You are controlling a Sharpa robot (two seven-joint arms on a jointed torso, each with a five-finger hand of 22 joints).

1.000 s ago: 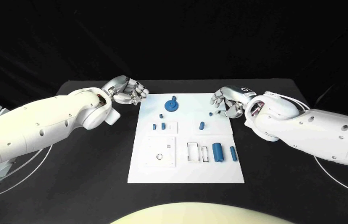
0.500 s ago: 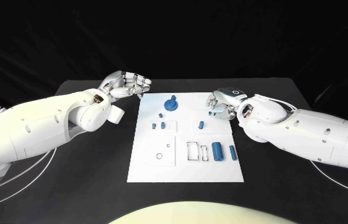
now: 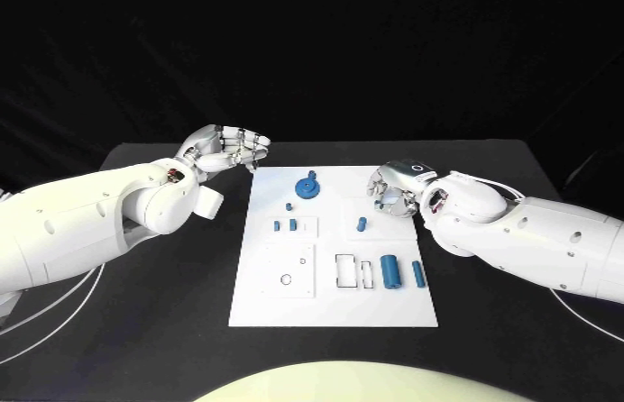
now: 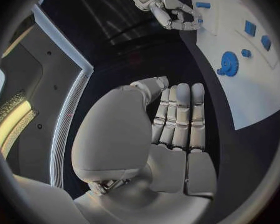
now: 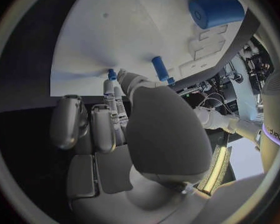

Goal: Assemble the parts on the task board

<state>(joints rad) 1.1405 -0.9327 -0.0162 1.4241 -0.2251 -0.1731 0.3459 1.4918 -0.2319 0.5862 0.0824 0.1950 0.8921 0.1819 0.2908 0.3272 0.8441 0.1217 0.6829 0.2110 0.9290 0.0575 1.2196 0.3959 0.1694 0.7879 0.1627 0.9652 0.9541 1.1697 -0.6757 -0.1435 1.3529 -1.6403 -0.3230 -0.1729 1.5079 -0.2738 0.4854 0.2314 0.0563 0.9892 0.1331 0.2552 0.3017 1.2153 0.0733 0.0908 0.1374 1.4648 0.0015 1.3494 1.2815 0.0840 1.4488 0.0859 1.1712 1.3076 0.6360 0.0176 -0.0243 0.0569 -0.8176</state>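
The white task board (image 3: 333, 305) lies mid-table. On it are a blue gear (image 3: 307, 188), two small blue blocks (image 3: 277, 226), a short peg (image 3: 362, 224), a thick blue cylinder (image 3: 389, 271) and a slimmer one (image 3: 417, 274). My right hand (image 3: 397, 188) hangs over the board's far right edge. Its thumb and fingertips (image 5: 109, 87) are close to a small blue peg (image 5: 112, 74) that stands on the board (image 5: 115, 30). My left hand (image 3: 232, 150) hovers off the board's far left corner, fingers curled in and holding nothing; the gear (image 4: 228, 63) lies to its right.
Rectangular slots (image 3: 346, 271) and a small ring (image 3: 285, 280) mark the board's near half. Black table (image 3: 156, 312) surrounds the board on both sides. My two forearms reach in from the table's left and right edges.
My right hand has shifted left and lowered toward the small peg at the board's right edge. My left hand has drifted slightly right and farther back.
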